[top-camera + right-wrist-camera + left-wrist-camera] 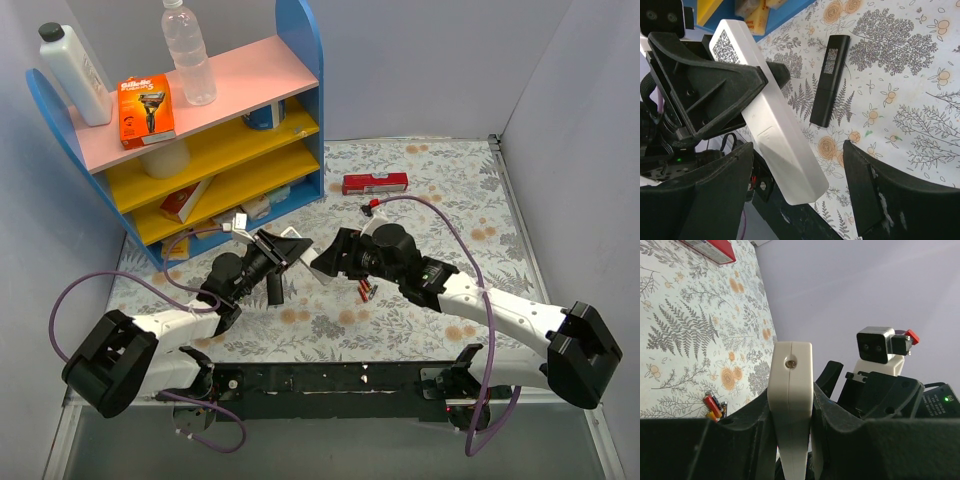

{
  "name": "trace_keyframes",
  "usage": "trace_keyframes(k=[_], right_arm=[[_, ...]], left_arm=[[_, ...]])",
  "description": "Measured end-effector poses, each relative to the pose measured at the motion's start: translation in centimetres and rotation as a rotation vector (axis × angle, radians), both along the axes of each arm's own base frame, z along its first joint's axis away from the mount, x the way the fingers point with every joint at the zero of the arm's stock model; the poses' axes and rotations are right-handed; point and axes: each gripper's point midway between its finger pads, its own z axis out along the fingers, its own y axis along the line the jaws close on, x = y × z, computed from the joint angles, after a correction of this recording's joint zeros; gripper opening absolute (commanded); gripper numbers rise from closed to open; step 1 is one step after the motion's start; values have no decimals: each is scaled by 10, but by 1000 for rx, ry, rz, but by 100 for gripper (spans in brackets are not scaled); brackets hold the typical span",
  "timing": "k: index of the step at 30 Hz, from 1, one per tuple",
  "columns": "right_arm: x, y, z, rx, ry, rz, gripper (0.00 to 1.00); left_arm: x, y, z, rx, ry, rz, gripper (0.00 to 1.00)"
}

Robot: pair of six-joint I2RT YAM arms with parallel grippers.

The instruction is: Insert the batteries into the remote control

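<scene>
The batteries [366, 290] lie loose on the table [450, 190] near the right gripper [799, 192], so none looks loaded yet. The white remote [771, 117] seems to have its back cover on (only a faint seam shows). The left gripper [790, 412] clamps this remote by its front and back faces, lifted and tilted toward the right arm. The right jaws stand wide apart around its free end, gripping nothing, and a black remote [829, 80] lies flat nearby
</scene>
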Motion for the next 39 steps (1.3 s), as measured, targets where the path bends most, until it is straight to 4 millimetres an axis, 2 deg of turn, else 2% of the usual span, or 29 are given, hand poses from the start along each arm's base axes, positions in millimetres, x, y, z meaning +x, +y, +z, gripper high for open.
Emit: trace_keyframes(k=[7,13,27,30,37,39], right_arm=[[4,-2,-5,21,33,-53,67],[2,0,-6,57,58,-61,63],[-10,-12,-31,66,120,-81,61],[-10,-13,-33,64,124,-85,61],[-11,-16,-26,69,87,-75,74],[-10,-16,-23,63,71,-69,75]], left_arm=[[-2,-1,7,-4,-37,-11,0],[-4,1,8,-8,-60,-9,0],[-2,0,-8,-13,-70,-3,0],[-1,0,-9,-13,-68,-2,0],[-3,0,2,-36,-107,-10,0],[-5,1,2,-44,-112,-11,0]])
